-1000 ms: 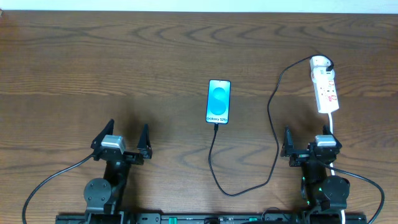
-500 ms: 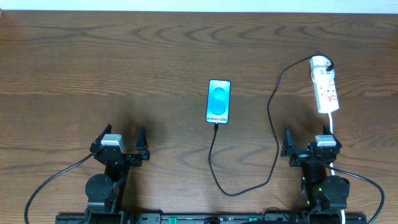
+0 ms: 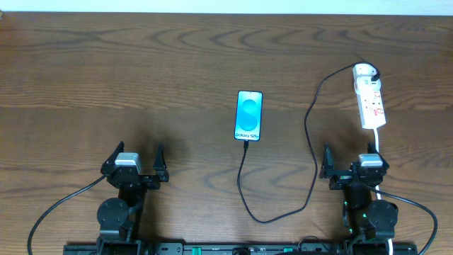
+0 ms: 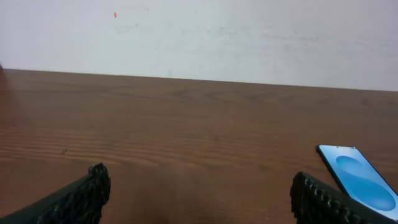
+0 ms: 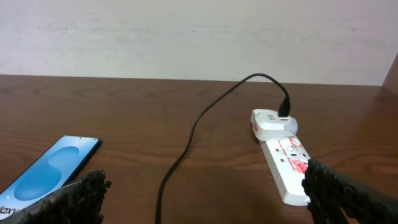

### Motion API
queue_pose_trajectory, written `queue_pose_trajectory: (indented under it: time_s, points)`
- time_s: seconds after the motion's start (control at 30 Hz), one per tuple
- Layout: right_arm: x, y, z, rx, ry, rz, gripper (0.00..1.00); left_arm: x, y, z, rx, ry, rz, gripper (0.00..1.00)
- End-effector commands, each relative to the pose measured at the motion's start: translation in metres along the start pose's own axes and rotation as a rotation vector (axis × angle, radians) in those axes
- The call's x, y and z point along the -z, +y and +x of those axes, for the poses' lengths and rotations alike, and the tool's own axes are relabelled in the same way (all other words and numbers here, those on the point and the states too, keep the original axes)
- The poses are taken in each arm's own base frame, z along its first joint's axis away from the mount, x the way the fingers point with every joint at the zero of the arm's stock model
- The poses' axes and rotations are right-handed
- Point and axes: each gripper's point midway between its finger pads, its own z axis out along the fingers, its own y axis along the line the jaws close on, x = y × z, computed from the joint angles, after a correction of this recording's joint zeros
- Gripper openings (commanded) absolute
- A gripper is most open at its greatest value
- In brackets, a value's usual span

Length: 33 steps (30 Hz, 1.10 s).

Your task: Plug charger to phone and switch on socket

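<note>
The phone (image 3: 249, 115) lies flat mid-table with a cyan-and-white "Galaxy S25+" screen; it also shows in the left wrist view (image 4: 364, 182) and the right wrist view (image 5: 50, 169). The black charger cable (image 3: 311, 142) runs from the phone's near edge, loops toward me, then up to a plug in the white socket strip (image 3: 371, 101). The cable (image 5: 186, 143) and strip (image 5: 283, 152) show in the right wrist view. My left gripper (image 3: 135, 156) is open and empty, left of the phone. My right gripper (image 3: 352, 158) is open and empty, just below the strip.
The brown wooden table (image 3: 141, 78) spreads around everything. A pale wall (image 4: 199, 31) runs behind the far edge. The strip's white cord (image 3: 378, 142) passes down by my right arm.
My left gripper has drawn back slightly toward the front left. The right arm, phone, cable and strip have not moved.
</note>
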Motion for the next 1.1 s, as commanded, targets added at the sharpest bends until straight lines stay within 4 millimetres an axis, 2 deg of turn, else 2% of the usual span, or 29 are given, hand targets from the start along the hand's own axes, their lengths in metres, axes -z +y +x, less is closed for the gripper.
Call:
queue_pose_trajectory:
  time_s: [0.0, 0.33, 1.07]
  points:
    - [0.0001, 0.0009, 0.0012, 0.005, 0.003, -0.003, 0.99, -0.0001, 0.0026, 0.0139, -0.015, 0.045, -0.01, 0.95]
    - [0.0001, 0.0009, 0.0012, 0.005, 0.003, -0.003, 0.99, 0.0001, 0.0097, 0.0144, -0.008, 0.046, -0.051, 0.94]
    - [0.0001, 0.0009, 0.0012, 0.005, 0.003, -0.003, 0.99, 0.0001, 0.0089, 0.0147, 0.007, 0.047, -0.047, 0.94]
